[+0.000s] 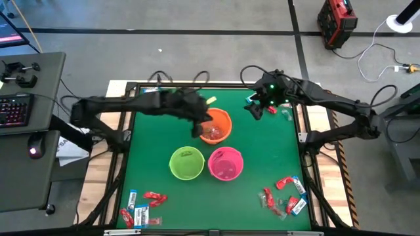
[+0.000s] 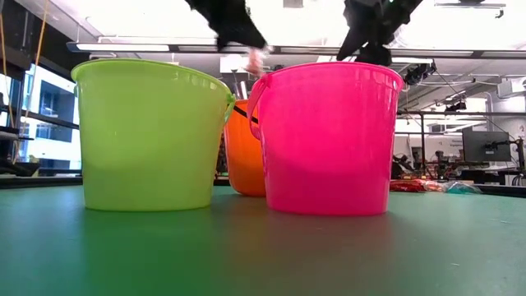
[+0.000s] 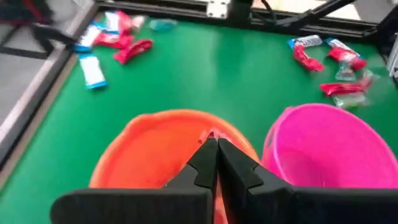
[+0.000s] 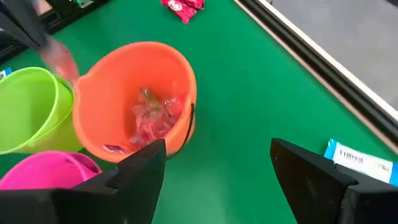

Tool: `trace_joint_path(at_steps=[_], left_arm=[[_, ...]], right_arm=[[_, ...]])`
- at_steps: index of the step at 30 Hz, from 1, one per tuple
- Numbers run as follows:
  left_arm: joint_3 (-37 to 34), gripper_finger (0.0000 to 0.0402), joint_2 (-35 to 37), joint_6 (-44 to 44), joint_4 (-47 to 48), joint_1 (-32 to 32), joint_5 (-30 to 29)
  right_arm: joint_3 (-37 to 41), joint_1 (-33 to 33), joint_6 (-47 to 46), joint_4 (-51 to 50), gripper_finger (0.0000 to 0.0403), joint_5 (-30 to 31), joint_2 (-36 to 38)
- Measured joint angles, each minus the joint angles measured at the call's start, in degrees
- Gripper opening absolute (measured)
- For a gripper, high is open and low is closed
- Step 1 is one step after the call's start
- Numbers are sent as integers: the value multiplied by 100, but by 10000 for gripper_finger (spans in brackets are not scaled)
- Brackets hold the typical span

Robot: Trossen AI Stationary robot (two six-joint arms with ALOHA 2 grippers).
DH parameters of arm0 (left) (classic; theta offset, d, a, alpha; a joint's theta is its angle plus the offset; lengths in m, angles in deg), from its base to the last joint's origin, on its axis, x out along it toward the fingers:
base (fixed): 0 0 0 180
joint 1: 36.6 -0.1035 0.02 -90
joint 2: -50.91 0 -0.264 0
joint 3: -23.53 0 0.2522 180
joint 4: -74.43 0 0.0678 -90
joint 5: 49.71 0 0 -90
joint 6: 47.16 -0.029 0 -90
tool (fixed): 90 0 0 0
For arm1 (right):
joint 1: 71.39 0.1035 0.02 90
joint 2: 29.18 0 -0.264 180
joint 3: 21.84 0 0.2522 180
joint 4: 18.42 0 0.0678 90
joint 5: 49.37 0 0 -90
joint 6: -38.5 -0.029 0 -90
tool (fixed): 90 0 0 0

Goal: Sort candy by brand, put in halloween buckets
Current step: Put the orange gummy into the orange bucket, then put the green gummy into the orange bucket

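A green mat (image 1: 262, 164) is covering the table, and behind it a large workshop room with ceiling lights and desks is showing in the low view. I am taking the orange bucket (image 1: 216, 126) as the landmark. The lime green bucket (image 1: 186, 162) and the hot pink bucket (image 1: 226, 163) are standing just in front of it, side by side.

The left gripper (image 3: 213, 146) is hanging over the orange bucket's rim with its jaws pressed closed; a small reddish thing is showing at the tips, but I cannot tell if it is a candy in the grip. Clear and reddish wrapped candies (image 4: 152, 117) are lying inside this bucket already.

The right gripper (image 4: 217, 165) is waiting beyond the orange bucket, toward the far right corner, jaws standing wide and holding nothing — a blue-and-white candy (image 4: 360, 160) is lying near it.

More candies (image 1: 283, 195) are lying well away from the orange bucket, at both near corners of the mat.

The risk, as I judge it: the left arm is very close to the rim, so a low move could be tipping the light bucket — or knocking it against its neighbours. A candy sticking to the closed jaws could also be falling outside.
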Motion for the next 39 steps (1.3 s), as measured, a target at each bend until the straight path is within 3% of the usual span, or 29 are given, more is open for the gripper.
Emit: trace_joint_path(at_steps=[7, 15, 17, 20, 25, 29, 34, 39], left_arm=[[-11, 27, -966, 118, -202, -216, 53], [-9, 137, -881, 255, -232, -445, 50], [-9, 166, -691, 248, -4, -557, 52], [-9, 200, -339, 254, 400, -783, 45], [-216, 225, 201, 574, 236, -1071, 70], [-341, 227, 421, 857, 46, -1190, 74], [-343, 227, 419, 954, -23, -1214, 51], [-343, 227, 332, 859, -51, -1213, 51]], right_arm=[[0, 16, -568, -494, 281, 232, 204], [47, 239, -859, -635, 281, 412, 229], [121, 333, -1163, -981, 281, 272, 226], [507, 615, -1897, -1523, 281, -552, 237], [1850, 1940, -3652, -1473, 281, -1689, 411], [2846, 3358, -5966, -192, 281, -2217, 451], [3237, 4812, -8228, 2199, 281, -1796, 176], [2582, 5543, -8684, 2216, 281, -1476, -637]])
